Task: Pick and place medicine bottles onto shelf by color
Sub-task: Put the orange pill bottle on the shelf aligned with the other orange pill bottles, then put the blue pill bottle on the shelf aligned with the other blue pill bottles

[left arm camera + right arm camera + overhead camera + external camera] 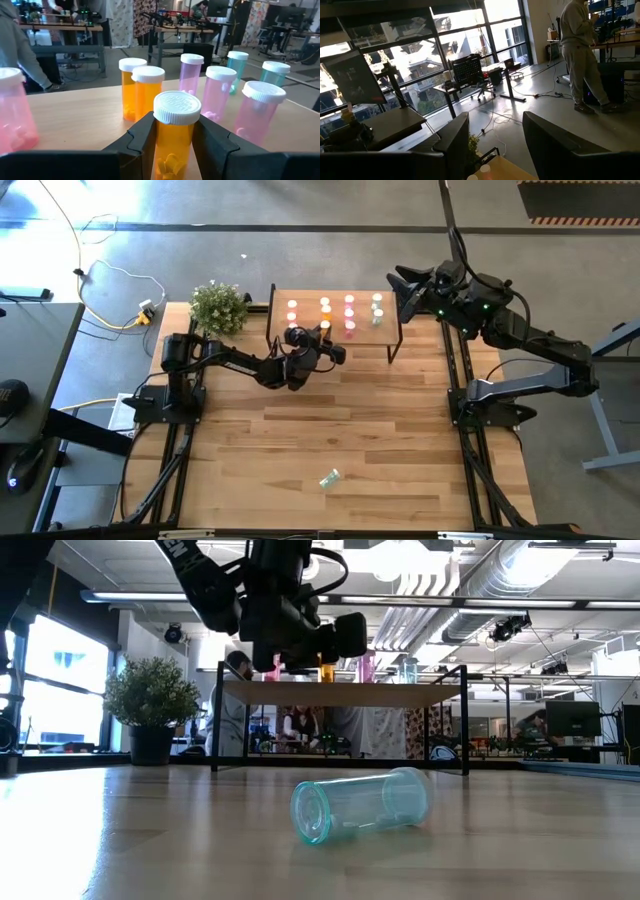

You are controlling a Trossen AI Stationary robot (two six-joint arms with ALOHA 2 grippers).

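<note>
Left wrist view, left hand (174,145) clamped on translucent orange bottle (173,137), ribbed white cap, pills inside

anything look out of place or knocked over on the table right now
Yes: one green bottle lies on its side on the bare tabletop near the front edge, far from the shelf where the other bottles stand upright in rows. The left tool grips an orange bottle upright at the shelf; nothing looks spilled or broken.
</note>
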